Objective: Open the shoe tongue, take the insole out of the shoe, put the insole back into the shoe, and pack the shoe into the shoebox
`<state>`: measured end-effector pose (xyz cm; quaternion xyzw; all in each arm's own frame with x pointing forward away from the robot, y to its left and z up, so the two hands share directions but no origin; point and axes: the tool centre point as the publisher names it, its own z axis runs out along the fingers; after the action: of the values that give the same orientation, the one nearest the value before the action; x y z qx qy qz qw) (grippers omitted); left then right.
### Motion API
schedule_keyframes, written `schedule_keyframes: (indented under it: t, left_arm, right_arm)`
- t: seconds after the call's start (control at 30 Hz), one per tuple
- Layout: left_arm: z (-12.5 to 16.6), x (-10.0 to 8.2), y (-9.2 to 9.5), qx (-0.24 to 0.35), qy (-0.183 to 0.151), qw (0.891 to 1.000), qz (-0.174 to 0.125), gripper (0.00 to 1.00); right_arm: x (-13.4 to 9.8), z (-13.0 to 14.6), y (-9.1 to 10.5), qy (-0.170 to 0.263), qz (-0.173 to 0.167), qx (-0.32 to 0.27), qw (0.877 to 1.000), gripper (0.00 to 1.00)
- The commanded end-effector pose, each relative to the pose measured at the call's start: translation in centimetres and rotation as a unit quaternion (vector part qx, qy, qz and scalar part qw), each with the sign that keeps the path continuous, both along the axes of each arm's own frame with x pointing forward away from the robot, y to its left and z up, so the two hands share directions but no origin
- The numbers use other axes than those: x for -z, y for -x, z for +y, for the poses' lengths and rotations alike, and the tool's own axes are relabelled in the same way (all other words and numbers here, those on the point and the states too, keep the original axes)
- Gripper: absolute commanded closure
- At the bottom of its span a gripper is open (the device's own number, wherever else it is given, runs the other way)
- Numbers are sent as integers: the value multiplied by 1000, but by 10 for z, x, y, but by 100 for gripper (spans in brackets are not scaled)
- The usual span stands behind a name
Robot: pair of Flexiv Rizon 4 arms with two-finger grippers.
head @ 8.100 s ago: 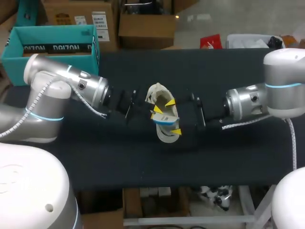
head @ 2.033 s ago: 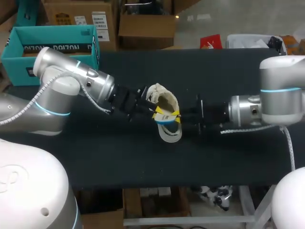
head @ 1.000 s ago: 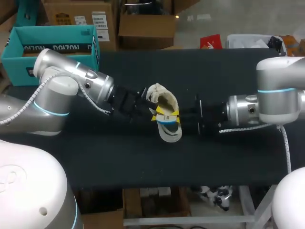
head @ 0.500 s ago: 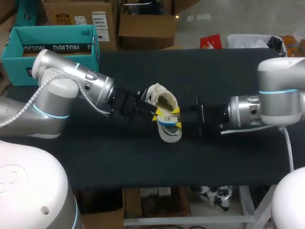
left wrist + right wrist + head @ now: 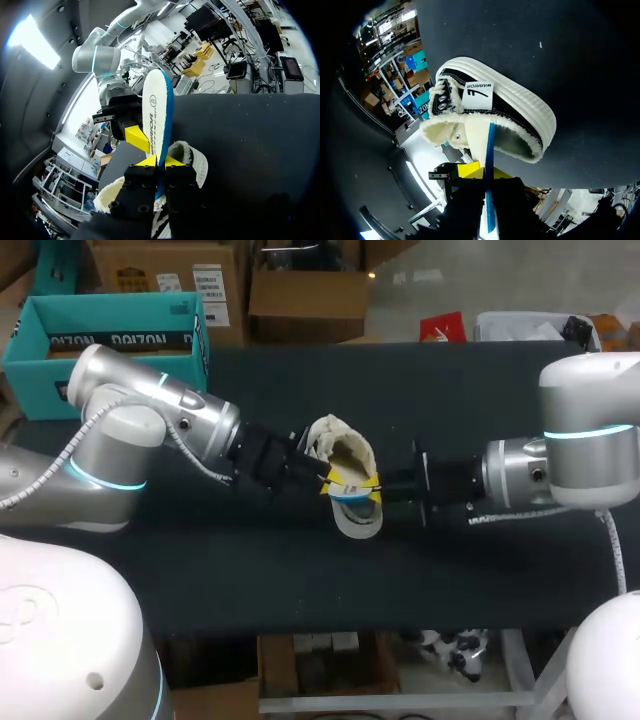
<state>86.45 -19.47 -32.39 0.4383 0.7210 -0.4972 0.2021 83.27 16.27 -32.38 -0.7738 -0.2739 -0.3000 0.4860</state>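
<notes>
Tabletop (image 5: 250, 570): shoe (image 5: 345, 450) lies at centre, shoebox (image 5: 100, 330) far left.
Insole (image 5: 156, 115): edge-up at the shoe's mouth.
Claws: left claw (image 5: 160, 161), right claw (image 5: 487, 171) both clamped on insole, probably steadying it from both sides.

One shoe (image 5: 343, 448), one insole (image 5: 352, 500), one teal shoebox (image 5: 110, 341), two grippers, left gripper (image 5: 333, 480) and right gripper (image 5: 371, 486)

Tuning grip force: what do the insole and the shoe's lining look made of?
The insole: likely foam, with a smooth matte white top and a blue edge layer; it stands straight in the grip of both claws. The shoe lining: fuzzy cream fleece, probably synthetic; nap visible at the collar.
</notes>
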Motion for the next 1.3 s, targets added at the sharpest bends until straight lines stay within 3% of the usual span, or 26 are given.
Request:
schedule_keyframes:
  t: [0.03,0.57,0.77,0.93,1.03,1.17,1.2,1.23,1.3]
  left_arm:
    - [-3,4,-3,-6,0,1000,-2,100]
    - [-4,27,-33,-40,-19,999,10,100]
    - [-3,28,-33,-43,-21,999,13,100]
    - [2,19,-22,-41,-8,999,6,72]
    - [6,14,-16,-38,-2,999,2,67]
    - [7,9,-9,-32,2,999,-5,72]
    - [6,7,-7,-31,3,1000,-6,82]
    - [6,6,-6,-29,5,1000,-9,100]
    - [5,5,-4,-26,6,1000,-12,100]
  right_arm:
    - [5,3,-7,-5,-3,-7,1000,100]
    - [25,6,-36,-1,2,-16,1000,100]
    - [26,6,-37,1,5,-15,1000,100]
    - [27,4,-36,2,5,-13,1000,100]
    - [27,3,-35,2,6,-12,1000,100]
    - [27,3,-35,1,6,-10,1000,100]
    - [27,3,-35,1,6,-10,1000,100]
    - [27,3,-35,1,6,-10,1000,100]
    - [27,2,-35,1,6,-9,1000,100]
